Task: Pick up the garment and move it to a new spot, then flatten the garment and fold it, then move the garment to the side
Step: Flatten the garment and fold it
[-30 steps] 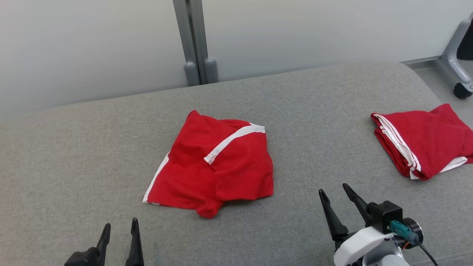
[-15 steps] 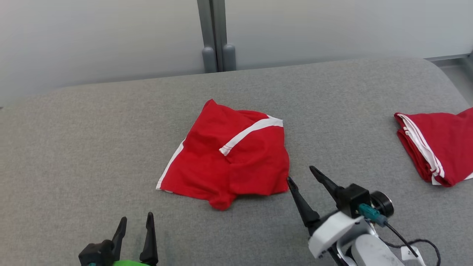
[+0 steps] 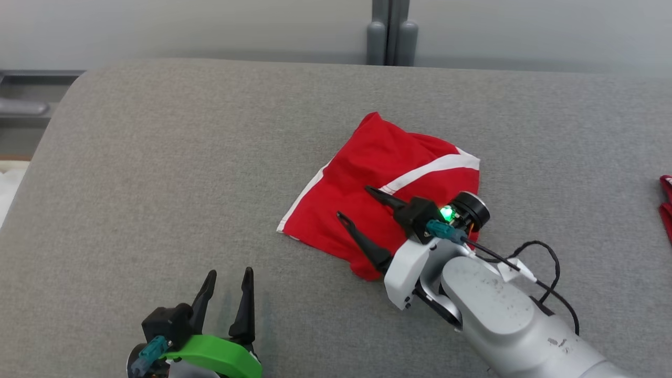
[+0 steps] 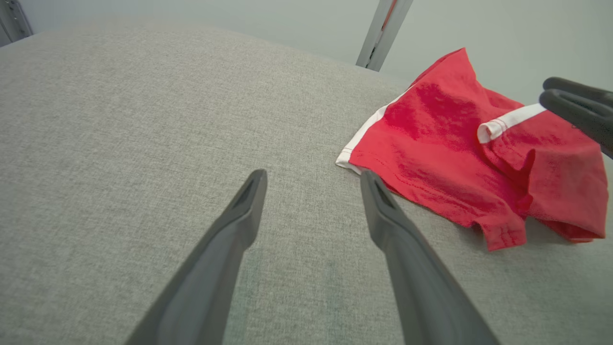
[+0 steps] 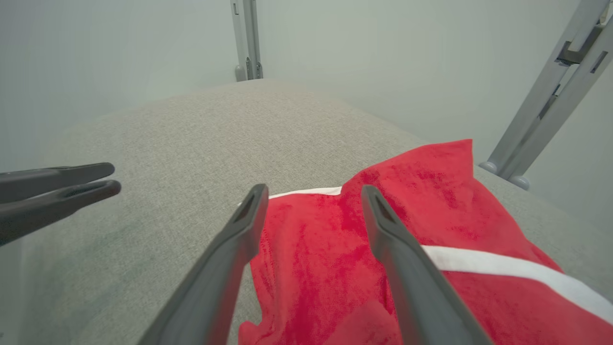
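The garment (image 3: 378, 168) is a red piece with white trim, lying crumpled on the grey padded table (image 3: 157, 168). My right gripper (image 3: 354, 202) is open and reaches in from the lower right, its fingers low over the garment's near-left part. Nothing is gripped between them. In the right wrist view the gripper (image 5: 313, 191) points across the red cloth (image 5: 431, 201), with one fingertip over its white-trimmed edge. My left gripper (image 3: 229, 273) is open and holds nothing, over bare table at the lower left. In the left wrist view that gripper (image 4: 312, 176) stands just short of the garment's (image 4: 445, 143) near corner.
A second red garment (image 3: 667, 205) peeks in at the far right edge. A grey post (image 3: 391, 31) stands behind the table against a pale wall. The table's rounded left end (image 3: 47, 136) drops away at the upper left. A black cable (image 3: 546, 262) loops beside my right wrist.
The head camera has turned left, shifting the whole picture right. My right arm has reached forward and left, from beside the garment to over it. Both grippers stayed open.
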Controlling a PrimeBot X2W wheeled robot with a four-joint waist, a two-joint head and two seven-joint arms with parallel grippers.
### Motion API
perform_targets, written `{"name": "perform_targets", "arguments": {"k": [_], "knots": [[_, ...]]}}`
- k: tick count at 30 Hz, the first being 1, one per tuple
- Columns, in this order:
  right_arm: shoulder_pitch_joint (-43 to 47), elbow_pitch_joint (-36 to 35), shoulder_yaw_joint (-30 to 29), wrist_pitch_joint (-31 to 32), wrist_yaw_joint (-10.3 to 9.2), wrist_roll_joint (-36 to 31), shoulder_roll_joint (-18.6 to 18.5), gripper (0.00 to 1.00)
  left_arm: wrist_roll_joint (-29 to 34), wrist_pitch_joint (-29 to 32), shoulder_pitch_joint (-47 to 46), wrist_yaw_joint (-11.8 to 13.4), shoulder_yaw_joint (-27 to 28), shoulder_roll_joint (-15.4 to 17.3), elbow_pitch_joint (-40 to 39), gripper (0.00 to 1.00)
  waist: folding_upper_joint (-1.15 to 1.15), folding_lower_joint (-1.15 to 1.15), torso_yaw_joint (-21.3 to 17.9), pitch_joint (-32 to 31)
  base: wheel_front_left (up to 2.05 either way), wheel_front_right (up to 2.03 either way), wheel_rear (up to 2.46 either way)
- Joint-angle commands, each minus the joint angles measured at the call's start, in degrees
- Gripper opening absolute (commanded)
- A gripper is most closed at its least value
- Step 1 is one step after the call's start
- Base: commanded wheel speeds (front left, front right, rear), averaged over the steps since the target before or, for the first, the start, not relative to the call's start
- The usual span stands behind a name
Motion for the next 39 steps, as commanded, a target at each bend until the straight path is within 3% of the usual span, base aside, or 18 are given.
{"name": "perform_targets", "arguments": {"k": [1,7,13,14,15,16,20,26,34,39], "knots": [[-2.37,2.03,1.59,0.61,-0.11,1.09,-0.39,1.00,-0.56,0.00,-1.30,-0.17,-0.34,0.46,0.12,1.00,0.00,0.00,5.69,4.61,0.00,0.00,0.00],[-7.70,8.76,9.49,6.04,-0.11,9.84,-0.38,1.00,-2.36,0.00,-2.40,-0.17,-2.54,0.99,0.91,1.00,0.00,0.00,8.77,7.00,0.00,0.00,0.00],[-10.09,14.92,14.59,10.91,-0.10,12.93,-0.31,1.00,-3.40,0.00,-2.98,-0.17,-3.36,1.45,1.15,1.00,0.00,0.00,9.35,8.19,0.00,0.00,0.00],[-10.25,15.72,15.39,11.50,-0.10,12.73,-0.33,0.62,-3.36,0.00,-3.11,-0.17,-3.36,1.54,1.07,1.00,0.00,0.00,9.25,8.19,0.00,0.00,0.00],[-9.98,16.08,15.95,11.75,-0.10,12.82,-0.35,0.34,-3.25,0.00,-3.19,-0.17,-3.33,1.68,1.02,1.00,0.00,0.00,9.09,8.14,0.00,0.00,0.00],[-9.83,16.52,16.47,11.70,-0.10,12.79,-0.39,0.00,-3.16,0.00,-3.29,-0.17,-3.19,1.78,1.08,1.00,0.00,0.00,8.79,8.01,0.00,0.00,0.00],[-11.31,17.21,16.35,8.57,-0.06,11.92,-0.44,0.00,-2.46,0.00,-3.29,-0.17,-3.09,2.08,1.19,1.00,0.00,0.00,7.50,7.18,0.00,0.00,0.00],[-16.69,13.46,10.05,0.14,-0.10,12.09,-0.24,0.00,-1.94,0.00,-2.41,-0.17,-2.73,2.09,1.14,1.00,0.00,0.00,5.57,4.97,0.00,0.00,0.00],[-23.96,-0.66,2.00,-0.25,-0.10,6.67,-0.31,0.00,-0.66,0.00,-0.26,-0.17,-2.51,1.90,1.80,1.00,0.00,0.00,4.09,0.77,0.00,0.00,0.00],[-23.85,-5.99,-1.09,-0.26,-0.10,2.69,-0.31,0.00,0.33,0.00,1.71,-0.17,-1.27,1.67,1.97,1.00,0.00,0.00,2.05,-1.35,0.00,0.00,0.00]]}}
